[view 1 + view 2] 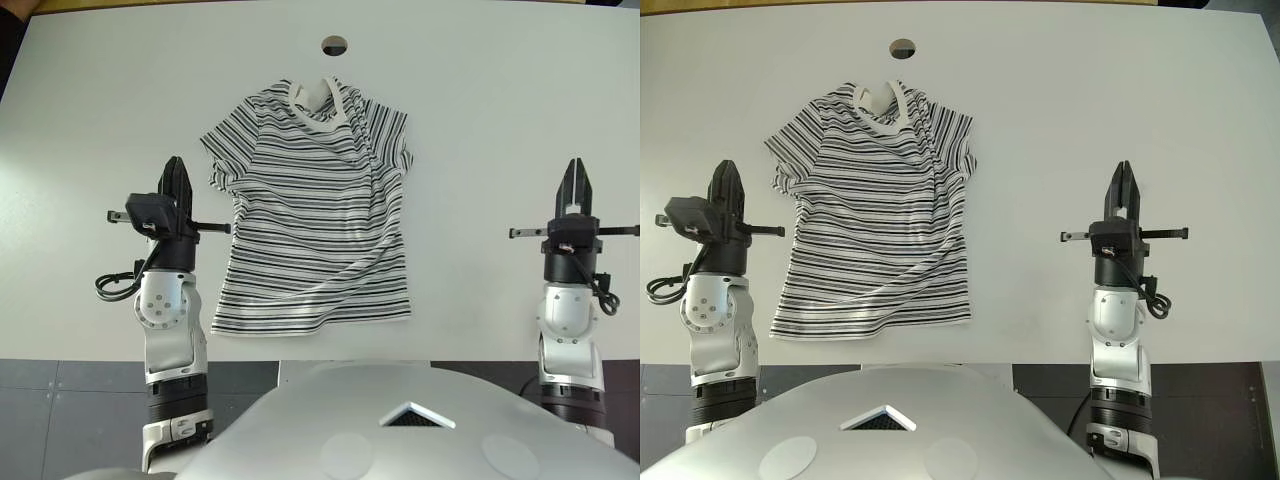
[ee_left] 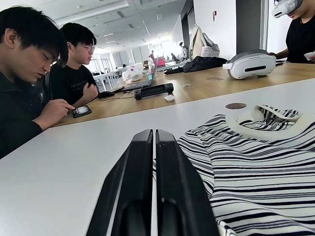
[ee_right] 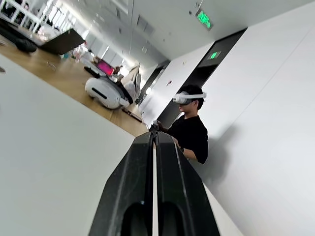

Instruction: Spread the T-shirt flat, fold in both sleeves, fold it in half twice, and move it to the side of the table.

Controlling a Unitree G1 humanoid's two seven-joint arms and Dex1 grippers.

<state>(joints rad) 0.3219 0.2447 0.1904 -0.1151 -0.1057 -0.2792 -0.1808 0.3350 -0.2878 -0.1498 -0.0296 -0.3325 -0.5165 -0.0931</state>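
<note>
t-shirt on the white table and left gripper above it are just beside each other, with a thin strip of bare tabletop showing between them. the left gripper's two black fingers are pressed flat together with nothing between them, and they point away from the robot. its tips are level with the shirt's left sleeve, on the outer side of it. the tips hang well above the table.

the right gripper is likewise closed tight, its fingers meeting along their length and gripping nothing. it points the same way over bare table, well apart from the shirt on the robot's right.

between the two arms, but closer to the left one, the black-and-white striped shirt lies mostly opened out. its white collar is on the far side and its hem is toward the robot, near the table's near edge. the left sleeve spreads outward with a small fold at its lower edge. the right sleeve is shorter-looking and bunched against the body. creases run slantwise from the right shoulder down across the front, and the hem ripples a little.

just beyond the collar there is a small round hole in the tabletop. farther off, the left wrist view shows a wooden table with a white headset lying on it.
</note>
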